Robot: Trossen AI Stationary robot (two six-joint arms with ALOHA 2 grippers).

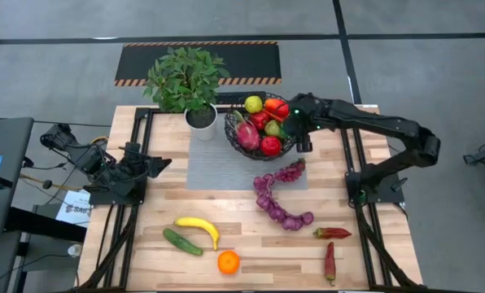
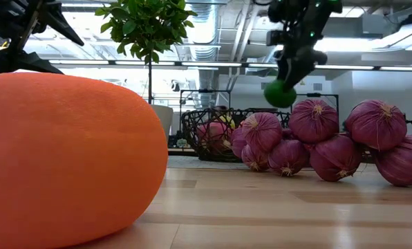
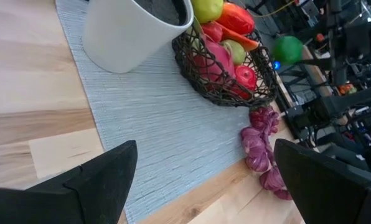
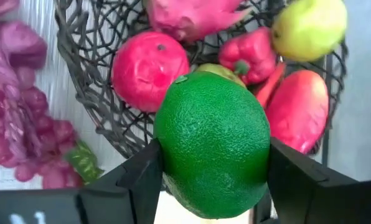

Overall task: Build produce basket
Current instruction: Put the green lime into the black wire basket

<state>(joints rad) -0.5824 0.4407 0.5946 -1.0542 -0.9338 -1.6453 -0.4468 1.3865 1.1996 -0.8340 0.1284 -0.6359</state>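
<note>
The black wire basket (image 1: 259, 129) stands on a grey mat at the table's far middle. It holds a pink dragonfruit, red apples, a red pepper and yellow-green pears. My right gripper (image 1: 304, 138) hangs over the basket's right rim, shut on a green lime (image 4: 213, 137) that also shows in the low view (image 2: 280, 93). My left gripper (image 3: 201, 180) waits open at the table's left side (image 1: 157, 165). On the table lie a purple onion string (image 1: 279, 195), a banana (image 1: 198, 228), a cucumber (image 1: 182, 242), an orange (image 1: 228, 261) and two red peppers (image 1: 332, 233). My right gripper pinches the lime between its two fingers (image 4: 142, 180), one on each opposite side (image 4: 167, 149) of the fruit. The fingers slant down from the table's right side. The lime is lifted clear, above the basket's right rim (image 4: 111, 134).
A leafy potted plant (image 1: 185, 81) in a white pot (image 1: 201, 118) stands just left of the basket. The grey mat (image 1: 222, 167) lies under both. Black frame rails (image 1: 352, 163) run along the table's left and right sides.
</note>
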